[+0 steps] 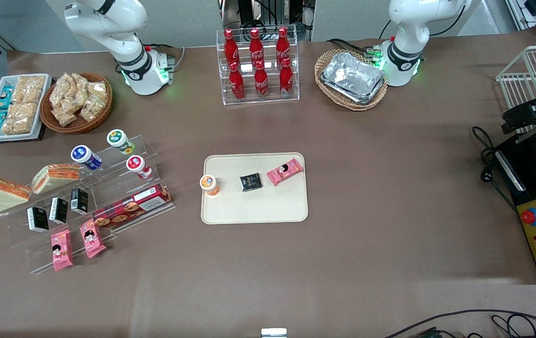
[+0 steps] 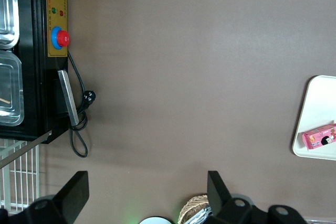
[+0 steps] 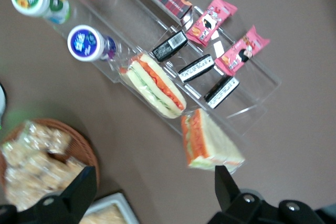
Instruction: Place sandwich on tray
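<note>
The sandwich [image 1: 0, 195], a clear-wrapped wedge with a broad cream bread face and orange filling along one edge, lies at the end of the clear display stand [image 1: 122, 188], toward the working arm's end of the table. It also shows in the right wrist view [image 3: 212, 142]. A similar wedge [image 1: 57, 176] showing its orange-striped side lies beside it. The cream tray [image 1: 254, 211] sits mid-table. My gripper [image 3: 154, 182] is open and empty, high above the table between the sandwich and the snack basket. It is out of the front view.
The tray holds an orange cup [image 1: 210, 184], a black packet [image 1: 251, 181] and a pink packet [image 1: 285, 171]. The stand holds cups, black and pink packets and a biscuit box [image 1: 132, 206]. A wicker snack basket [image 1: 76, 101], a white snack tray [image 1: 14, 107] and a cola rack [image 1: 257, 65] stand farther from the camera.
</note>
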You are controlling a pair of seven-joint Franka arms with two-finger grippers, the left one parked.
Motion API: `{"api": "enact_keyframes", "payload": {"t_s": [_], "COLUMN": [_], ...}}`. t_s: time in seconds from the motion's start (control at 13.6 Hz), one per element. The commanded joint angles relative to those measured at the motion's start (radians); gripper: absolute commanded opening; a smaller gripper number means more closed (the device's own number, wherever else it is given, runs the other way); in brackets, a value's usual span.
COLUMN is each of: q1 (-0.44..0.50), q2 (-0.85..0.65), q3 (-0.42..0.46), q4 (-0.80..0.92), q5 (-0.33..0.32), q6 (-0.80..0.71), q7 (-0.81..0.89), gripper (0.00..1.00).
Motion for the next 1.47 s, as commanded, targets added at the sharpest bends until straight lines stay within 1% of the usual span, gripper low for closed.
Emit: {"api": "enact_keyframes", "payload": {"t_s": [0.0, 0.29, 0.44, 0.59, 0.74, 0.96, 1.18, 1.4], "q1": [-0.004, -0.053, -0.071, -0.085, -0.109, -0.11, -0.106, -0.106], "q2": [0.062, 0.118, 0.144, 0.167, 0.17, 0.167, 0.162, 0.164], "q3": [0.001, 0.001, 0.001, 0.001, 0.001, 0.001, 0.001, 0.003], "q4": [0.008, 0.008, 0.008, -0.004, -0.05, -0.117, -0.208, -0.26], "q5": [-0.006, 0.023, 0.025, 0.058, 0.095, 0.101, 0.101, 0.131], "q6": [0.068, 0.112, 0.141, 0.158, 0.206, 0.262, 0.364, 0.436], "q7": [-0.284, -0.483, -0.571, -0.635, -0.662, -0.689, -0.72, -0.743], "gripper": [1.0, 1.0, 1.0, 1.0, 1.0, 1.0, 1.0, 1.0]}}
